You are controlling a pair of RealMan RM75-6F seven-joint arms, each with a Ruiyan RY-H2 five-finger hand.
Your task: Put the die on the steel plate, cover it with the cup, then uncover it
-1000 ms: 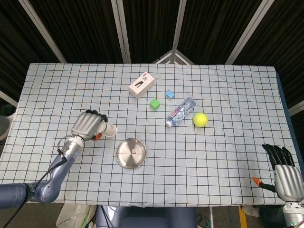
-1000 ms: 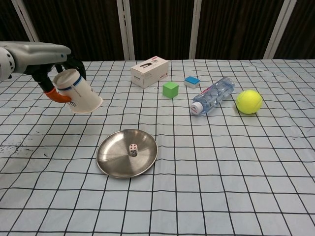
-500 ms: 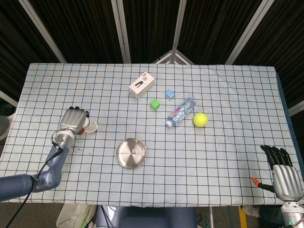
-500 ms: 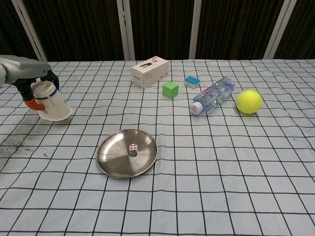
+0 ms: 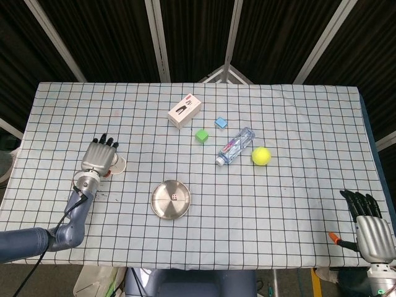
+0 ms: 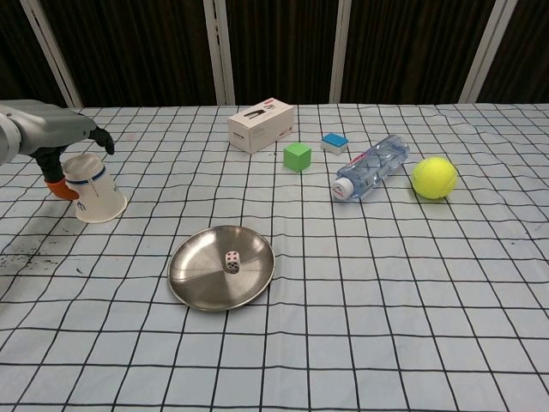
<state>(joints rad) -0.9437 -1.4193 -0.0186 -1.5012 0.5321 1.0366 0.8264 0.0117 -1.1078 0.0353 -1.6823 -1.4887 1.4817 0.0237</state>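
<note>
Die (image 6: 232, 261) and steel plate (image 6: 199, 277) were together: the small white cube sat inside the shallow dish, a little to the far right of its centre, uncovered. The landmark for everything else was that plate, which lay on the checked tablecloth (image 6: 386, 326) toward the near side.

To the plate's left and slightly farther back, the white paper cup (image 6: 93, 190) with a blue band stood mouth-down on the cloth, tilted a bit. The left hand (image 5: 99, 158) was just over and behind it, fingers extended and spread; whether any finger touched the cup could not be told, but the hand was not closed around it.

Beyond the plate, well apart, a white box (image 6: 262, 124) lay farthest back. A green cube (image 6: 297, 155) and a small blue block (image 6: 334, 142) sat to the box's right. A clear plastic bottle (image 6: 371, 167) lay on its side to the plate's far right, and a yellow-green tennis ball (image 6: 433, 177) rested just past the bottle.

The right hand (image 5: 371, 229) hung off the table's near right corner, well away from the plate, fingers straight and apart, holding nothing.
</note>
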